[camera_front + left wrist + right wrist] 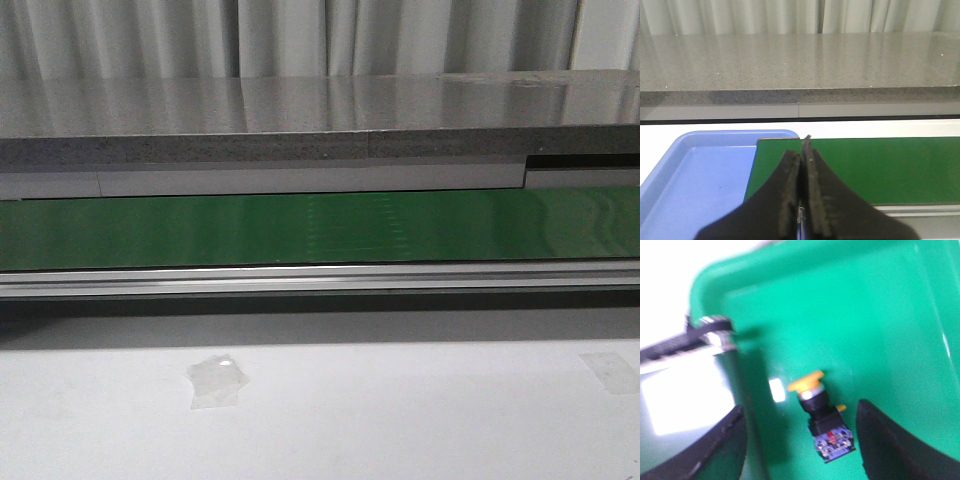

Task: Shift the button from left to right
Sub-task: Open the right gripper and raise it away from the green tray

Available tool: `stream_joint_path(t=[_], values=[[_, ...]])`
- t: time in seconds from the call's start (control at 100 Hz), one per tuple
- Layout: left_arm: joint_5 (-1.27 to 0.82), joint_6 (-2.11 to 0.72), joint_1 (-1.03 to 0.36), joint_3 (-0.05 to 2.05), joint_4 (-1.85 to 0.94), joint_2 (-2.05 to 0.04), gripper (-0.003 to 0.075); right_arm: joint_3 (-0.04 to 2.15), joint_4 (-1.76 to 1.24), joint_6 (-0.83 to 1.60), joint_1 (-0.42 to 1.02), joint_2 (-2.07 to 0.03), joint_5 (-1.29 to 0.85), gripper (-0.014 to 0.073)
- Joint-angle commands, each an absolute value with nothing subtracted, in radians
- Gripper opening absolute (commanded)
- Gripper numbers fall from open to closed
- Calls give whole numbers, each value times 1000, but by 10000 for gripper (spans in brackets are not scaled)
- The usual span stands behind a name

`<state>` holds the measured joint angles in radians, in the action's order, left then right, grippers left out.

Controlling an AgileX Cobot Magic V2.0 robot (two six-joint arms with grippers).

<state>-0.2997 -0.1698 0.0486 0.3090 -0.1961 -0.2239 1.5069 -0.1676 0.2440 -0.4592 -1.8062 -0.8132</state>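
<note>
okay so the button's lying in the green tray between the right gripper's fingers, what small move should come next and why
Probably close the right gripper on the button. Its jaws stand part open, and the yellow-capped, black-bodied push-button lies on its side in the green plastic tray, touching neither finger, so it still has to be grasped.

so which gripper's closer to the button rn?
Right. The right gripper is open, its fingers on either side of the button lying in the green tray. The left gripper is shut over the blue tray and green belt; no button in its view.
</note>
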Motion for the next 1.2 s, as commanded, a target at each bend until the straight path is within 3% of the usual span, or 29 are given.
stream_joint_path(t=[0.0, 0.52, 0.91, 1.19], values=[[-217, -170, 45, 336, -209, -235, -20, 1534, -206, 245, -426, -1695, -760, 478], [-217, -170, 45, 336, -209, -235, -20, 1445, -192, 257, -129, -1413, -657, 477], [-217, -170, 45, 336, -209, -235, -20, 935, -194, 273, -49, -1050, -373, 477], [-217, -170, 45, 336, -209, -235, -20, 629, -201, 273, -49, -732, -317, 477]])
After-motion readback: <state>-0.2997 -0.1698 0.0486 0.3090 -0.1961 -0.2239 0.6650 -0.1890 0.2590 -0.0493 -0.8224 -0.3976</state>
